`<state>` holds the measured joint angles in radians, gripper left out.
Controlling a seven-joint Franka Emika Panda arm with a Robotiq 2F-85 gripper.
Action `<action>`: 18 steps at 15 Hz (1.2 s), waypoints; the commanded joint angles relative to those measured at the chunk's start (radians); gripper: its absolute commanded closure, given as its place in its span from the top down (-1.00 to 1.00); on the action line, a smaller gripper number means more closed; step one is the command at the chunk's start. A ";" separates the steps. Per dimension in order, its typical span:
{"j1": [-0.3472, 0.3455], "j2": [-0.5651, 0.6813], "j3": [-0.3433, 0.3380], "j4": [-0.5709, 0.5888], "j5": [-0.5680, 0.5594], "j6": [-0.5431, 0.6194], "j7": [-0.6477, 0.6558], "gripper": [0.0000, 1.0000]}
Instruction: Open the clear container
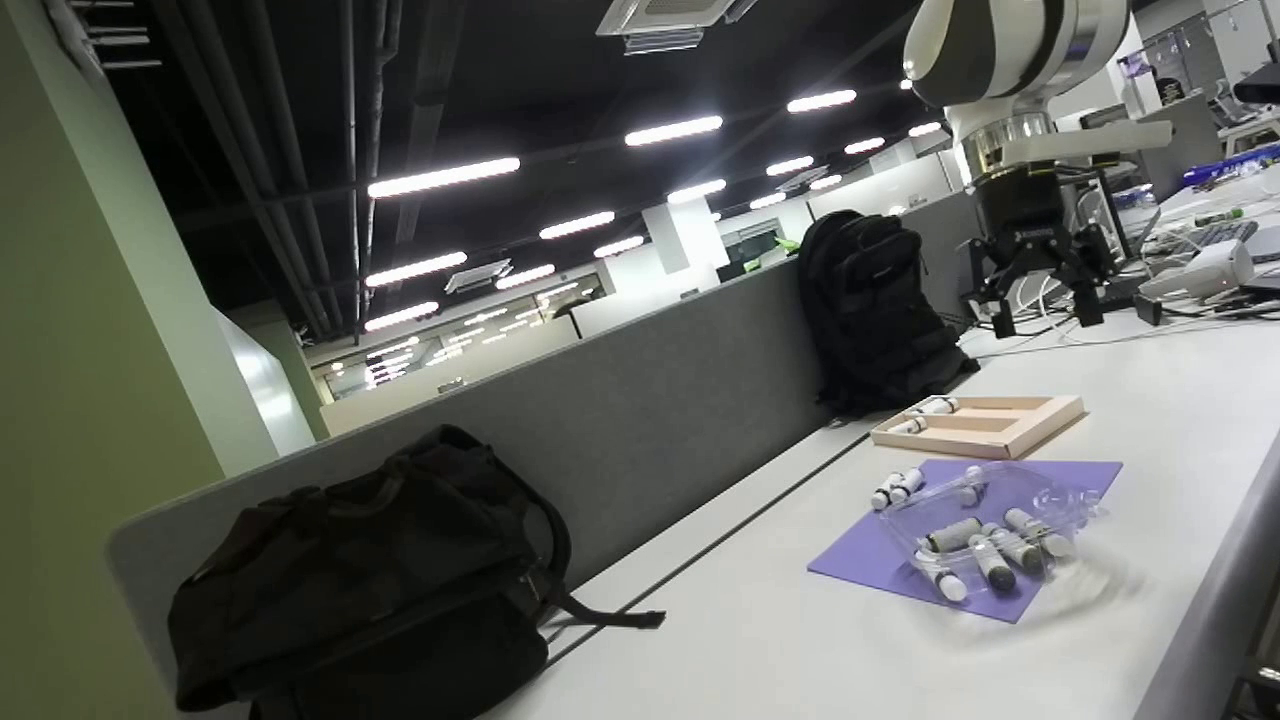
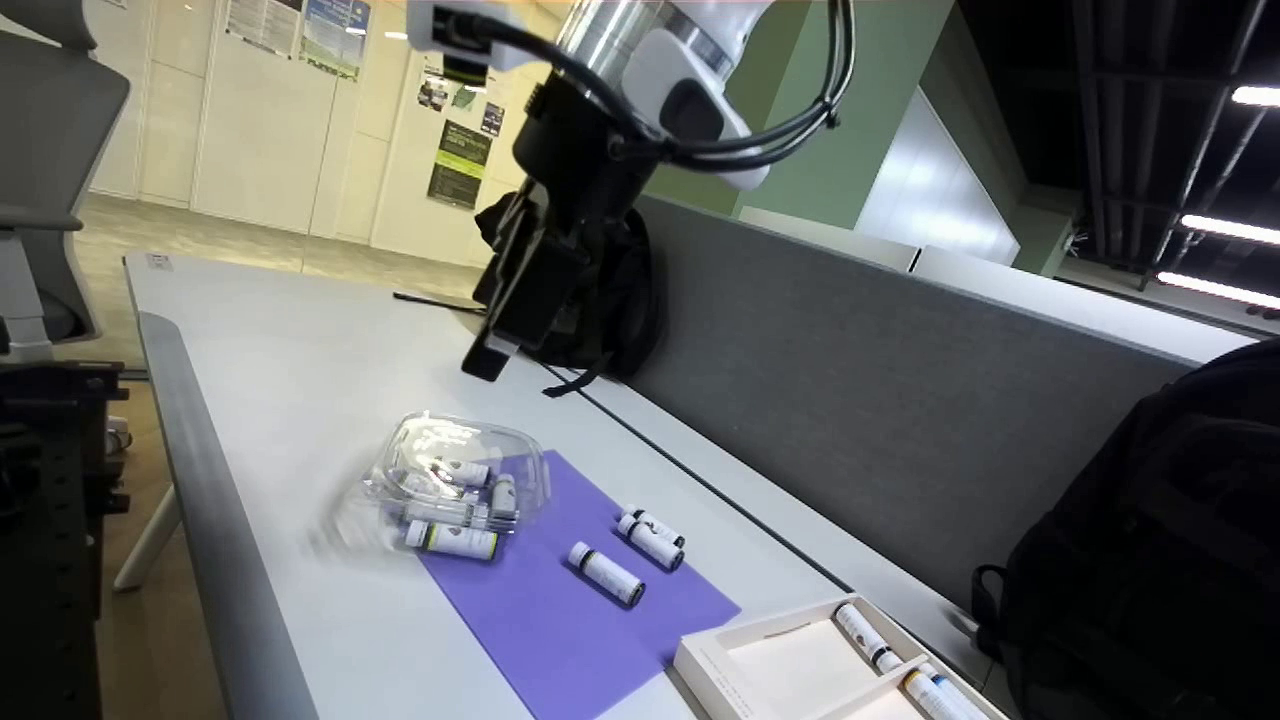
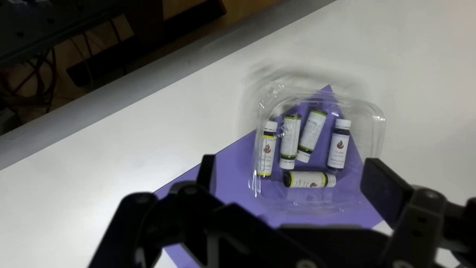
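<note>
The clear container [image 1: 905, 520] is a see-through plastic box on the purple mat, overhanging it onto the white table. It shows in an exterior view [image 2: 450, 432] and in the wrist view [image 3: 316, 199]. Several small white-labelled bottles [image 3: 306, 179] show through it. Its lid is shut. My gripper [image 1: 1046, 312] is open and empty, well above the table. In an exterior view the gripper [image 2: 495, 325] hangs above and beyond the container. In the wrist view the gripper's fingers [image 3: 295, 180] stand wide apart, with the container's near part between them in the picture.
Loose bottles [image 2: 607, 575] lie on the purple mat [image 2: 600, 650] beside the container. A shallow pale box [image 1: 1000, 440] with bottles stands at the mat's edge. Black backpacks [image 1: 380, 580] lean on the grey partition [image 1: 680, 380]. The table edge [image 3: 174, 67] runs near the container.
</note>
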<state>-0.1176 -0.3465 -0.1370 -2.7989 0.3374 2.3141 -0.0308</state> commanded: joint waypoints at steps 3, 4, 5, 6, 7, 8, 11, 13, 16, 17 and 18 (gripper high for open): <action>0.057 0.187 -0.010 0.000 0.084 0.077 -0.105 1.00; 0.063 0.216 -0.005 0.000 0.100 0.092 -0.122 1.00; 0.069 0.247 0.000 0.000 0.120 0.111 -0.143 1.00; 0.073 0.274 0.005 0.000 0.138 0.131 -0.163 1.00; 0.077 0.301 0.011 0.000 0.161 0.150 -0.187 1.00; 0.079 0.331 0.018 0.000 0.182 0.170 -0.209 1.00; 0.076 0.414 0.051 0.001 0.249 0.254 -0.273 1.00; 0.067 0.451 0.087 0.001 0.340 0.307 -0.353 1.00; 0.074 0.488 0.124 0.002 0.515 0.362 -0.499 1.00; 0.073 0.495 0.138 0.003 0.574 0.373 -0.548 1.00; 0.072 0.500 0.151 0.003 0.634 0.381 -0.596 1.00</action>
<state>-0.0431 0.1430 -0.0183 -2.7954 0.8396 2.6634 -0.5197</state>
